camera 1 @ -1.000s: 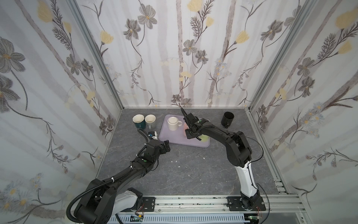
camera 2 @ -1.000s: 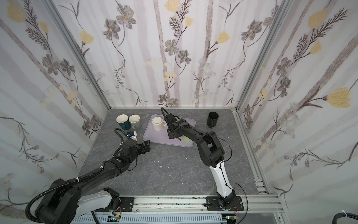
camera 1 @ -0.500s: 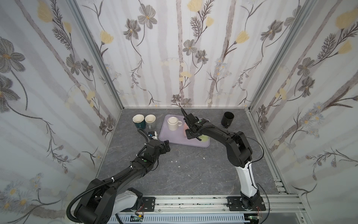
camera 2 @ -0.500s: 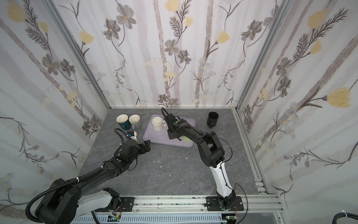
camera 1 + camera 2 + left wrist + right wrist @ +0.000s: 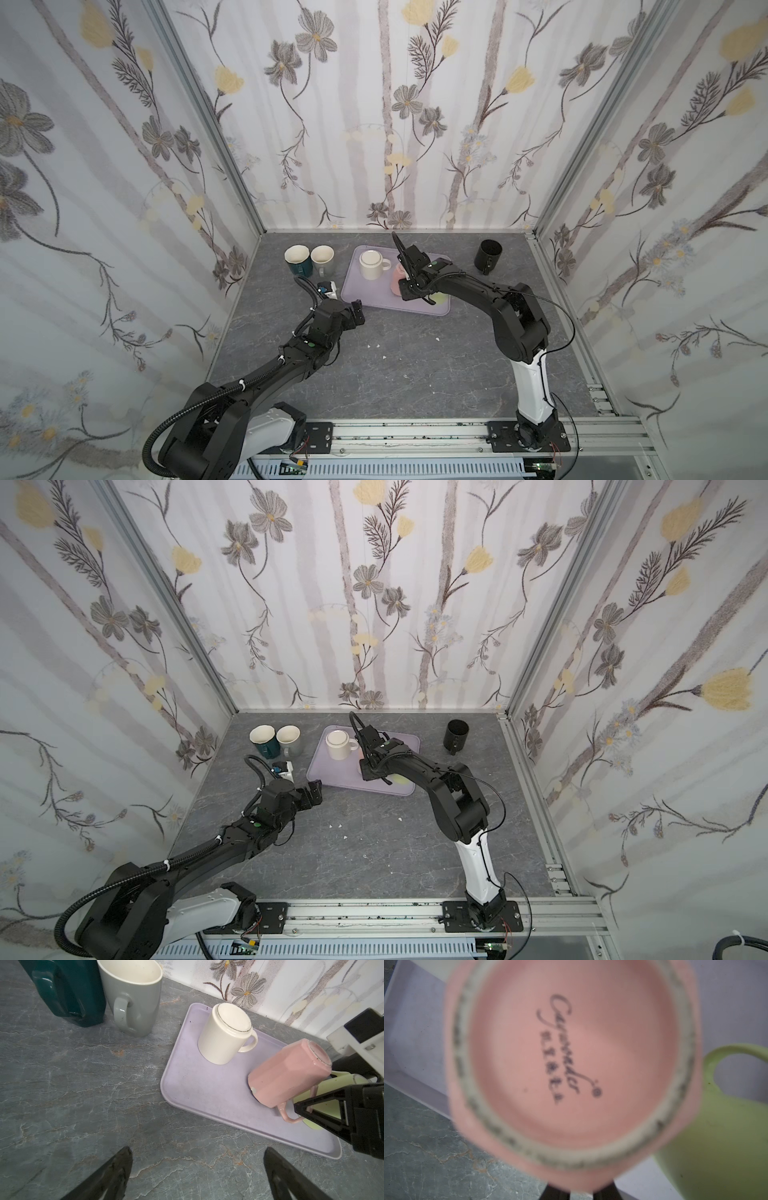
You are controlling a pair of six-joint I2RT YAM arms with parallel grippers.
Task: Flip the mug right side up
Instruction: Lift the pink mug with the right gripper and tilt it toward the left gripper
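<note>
Left wrist view: the right gripper [image 5: 300, 1108] is clamped on the handle of the pink mug [image 5: 288, 1076], which tilts base-up over the lavender tray [image 5: 207, 1093]. It should roll the wrist slowly, staying clear of the green mug [image 5: 336, 1088]. The left gripper [image 5: 197, 1150] hangs spread wide.

We see the tilted mug [image 5: 288, 1076] on the tray [image 5: 197, 1088] beside an inverted mug [image 5: 224, 1036]; two mugs [image 5: 322, 259] stand left.

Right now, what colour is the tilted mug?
The mug is pink; clearest in the left wrist view.
</note>
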